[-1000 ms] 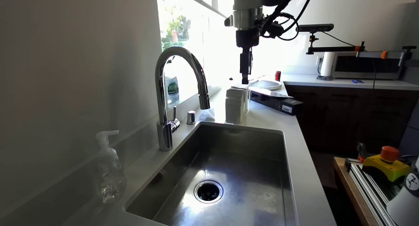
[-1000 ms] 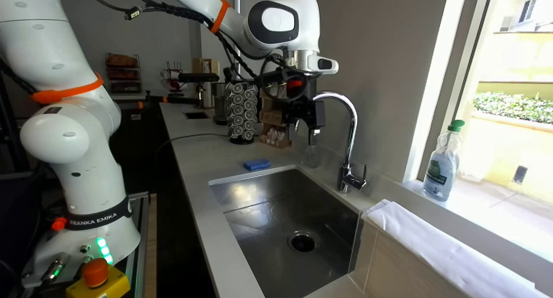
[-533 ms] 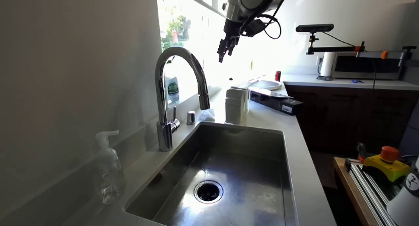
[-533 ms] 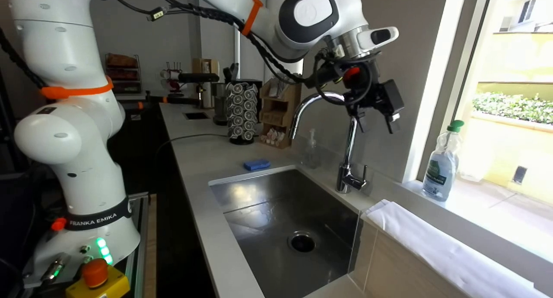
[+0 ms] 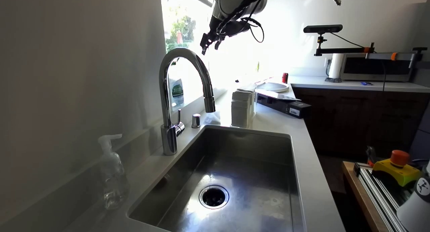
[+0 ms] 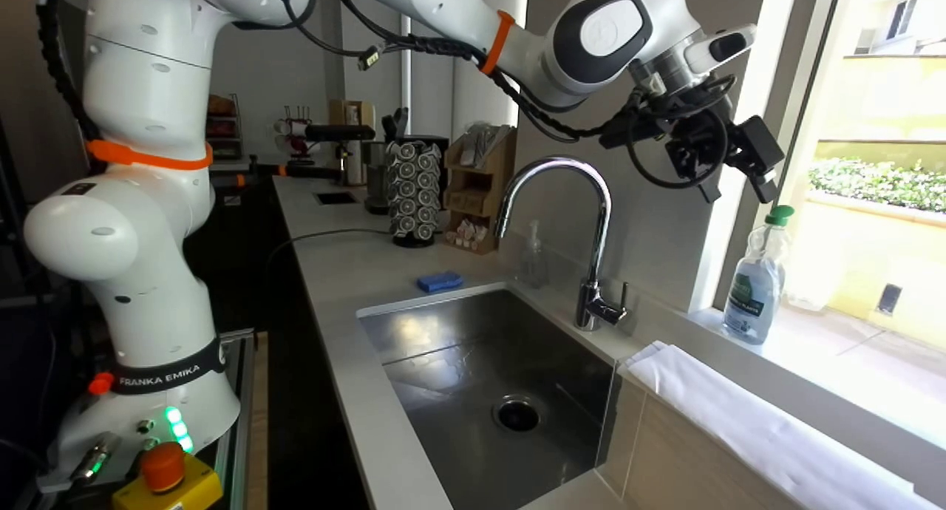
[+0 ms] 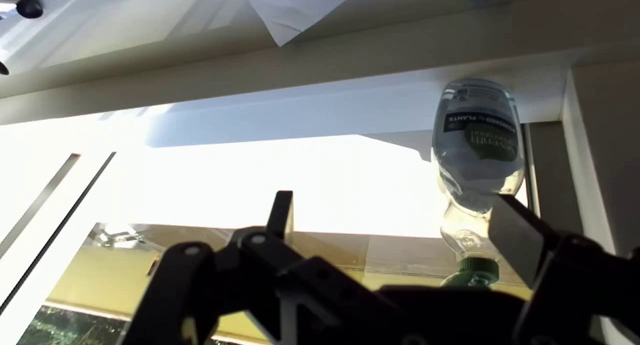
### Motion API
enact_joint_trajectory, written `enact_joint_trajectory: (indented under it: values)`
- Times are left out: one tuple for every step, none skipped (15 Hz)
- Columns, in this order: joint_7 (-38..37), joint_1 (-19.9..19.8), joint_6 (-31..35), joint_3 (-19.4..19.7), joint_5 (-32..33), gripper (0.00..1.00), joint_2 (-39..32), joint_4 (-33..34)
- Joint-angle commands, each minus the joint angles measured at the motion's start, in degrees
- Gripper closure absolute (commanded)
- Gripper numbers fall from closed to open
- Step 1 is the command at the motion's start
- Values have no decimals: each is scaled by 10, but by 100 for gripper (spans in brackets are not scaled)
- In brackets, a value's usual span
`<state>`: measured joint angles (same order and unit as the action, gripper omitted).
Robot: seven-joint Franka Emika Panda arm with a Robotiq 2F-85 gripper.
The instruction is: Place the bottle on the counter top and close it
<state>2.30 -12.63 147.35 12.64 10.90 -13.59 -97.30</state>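
The green-capped plastic bottle (image 6: 755, 292) stands upright on the windowsill (image 6: 820, 358), at the right of the frame in an exterior view. The tilted end effector (image 6: 739, 198) appears just above its cap and slightly to the left in that view. In the wrist view the end effector's fingers (image 7: 517, 240) are spread wide, and the bottle appears upside down at right of centre; one finger covers part of its edge, and whether they touch cannot be told. A folded white sheet (image 6: 761, 421) lies at lower right in the exterior frame. Nearer the centre, a chrome faucet (image 6: 604, 222) rises at the edge of the steel sink (image 6: 451, 362), set into the pale grey bench (image 6: 332, 325).
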Motion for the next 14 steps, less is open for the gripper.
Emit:
enact_joint_trajectory:
  values:
    - [-17,-8,-4,-5,-44,0,-80,106]
    - [-17,-10,-13,-9,-58,0,-96,131]
    - [-22,-12,-14,-10,-68,0,-110,149]
    - [-8,-6,-2,-4,-46,0,-68,93]
    - [-9,-6,-2,-5,-48,0,-78,104]
    - [-9,-6,-2,-5,-47,0,-80,105]
    - [-8,-6,-2,-5,-47,0,-79,105]
    - [-8,-6,-2,-4,-47,0,-78,105]
    - [-8,-6,-2,-4,-47,0,-77,105]
    - [-30,-3,-12,2,-44,0,-83,113]
    - [-43,-3,-18,4,-50,0,-90,121]
    - [-48,-9,-32,-2,-69,0,-101,137]
    - [-58,-12,-39,-4,-79,0,-106,144]
    - [-59,-18,-50,-11,-100,0,-114,157]
